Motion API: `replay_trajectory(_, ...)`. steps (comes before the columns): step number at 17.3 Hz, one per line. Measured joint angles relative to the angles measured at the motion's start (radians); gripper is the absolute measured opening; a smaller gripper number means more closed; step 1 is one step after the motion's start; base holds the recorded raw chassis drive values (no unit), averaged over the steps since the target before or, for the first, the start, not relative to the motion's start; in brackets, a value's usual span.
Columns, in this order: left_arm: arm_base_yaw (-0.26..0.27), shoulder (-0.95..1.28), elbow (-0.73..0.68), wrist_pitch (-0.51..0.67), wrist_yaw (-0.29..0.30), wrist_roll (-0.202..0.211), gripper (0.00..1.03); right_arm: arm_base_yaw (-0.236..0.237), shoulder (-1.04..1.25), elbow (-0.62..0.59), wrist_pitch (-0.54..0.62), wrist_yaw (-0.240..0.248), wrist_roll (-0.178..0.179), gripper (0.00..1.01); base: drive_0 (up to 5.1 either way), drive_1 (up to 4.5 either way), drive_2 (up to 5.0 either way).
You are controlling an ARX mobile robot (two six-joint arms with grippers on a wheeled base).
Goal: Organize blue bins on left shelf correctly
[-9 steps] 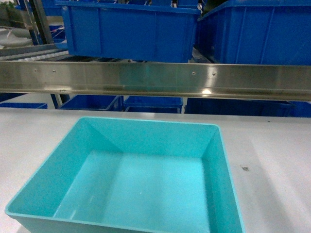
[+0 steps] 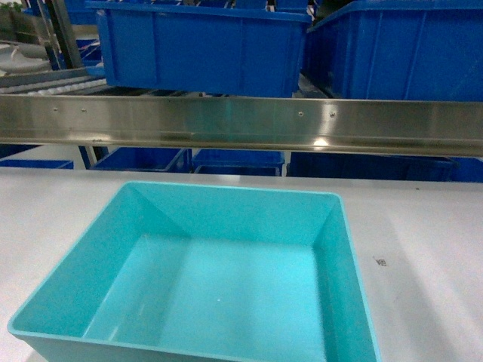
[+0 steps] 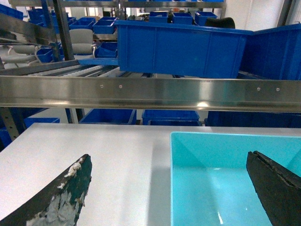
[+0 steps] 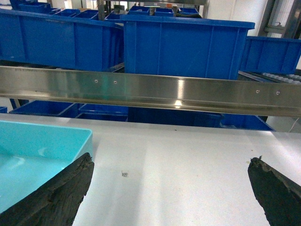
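Note:
One light turquoise blue bin sits empty on the white table, in front of the left shelf's steel front rail. In the left wrist view my left gripper is open and straddles the bin's left wall. One finger is over the table and the other is over the bin's inside. In the right wrist view my right gripper is open over bare table, with its left finger beside the bin's right wall. Neither gripper shows in the head view.
Dark royal-blue ribbed bins stand on the shelf tier behind the rail, and more sit on the tier below. A small printed marker lies on the table right of the turquoise bin. The rail spans the full width ahead.

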Motion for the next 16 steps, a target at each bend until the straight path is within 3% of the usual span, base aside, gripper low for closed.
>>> replay_trajectory(6, -0.007, 0.006, 0.000, 0.010, -0.006, 0.000, 0.98, 0.000, 0.000, 0.000, -0.001, 0.000, 0.000, 0.98, 0.0, 0.00, 0.0)
replay_trajectory(8, -0.060, 0.119, 0.006, 0.124, -0.058, -0.004, 0.98, 0.019, 0.040, 0.018, -0.018, -0.012, -0.010, 0.98, 0.0, 0.00, 0.0)
replay_trajectory(10, -0.081, 0.327, 0.019, 0.261, -0.101, -0.005, 0.98, 0.145, 0.154, 0.092, 0.009, 0.041, -0.028, 0.98, 0.0, 0.00, 0.0)
replay_trajectory(11, -0.075, 0.488, 0.056, 0.352, -0.121, -0.013, 0.98, 0.242, 0.259, 0.163, 0.072, 0.085, -0.030, 0.98, 0.0, 0.00, 0.0)
replay_trajectory(13, -0.086, 0.740, 0.124, 0.485, -0.149, -0.024, 0.98, 0.370, 0.476, 0.260, 0.100, 0.116, -0.030, 0.98, 0.0, 0.00, 0.0)
replay_trajectory(14, -0.094, 0.866, 0.155, 0.530, -0.162, -0.037, 0.98, 0.424, 0.582, 0.296, 0.055, 0.129, -0.021, 0.98, 0.0, 0.00, 0.0)
replay_trajectory(16, -0.098, 0.991, 0.173, 0.581, -0.168, -0.047, 0.98, 0.480, 0.729, 0.356, 0.026, 0.130, -0.005, 0.98, 0.0, 0.00, 0.0)
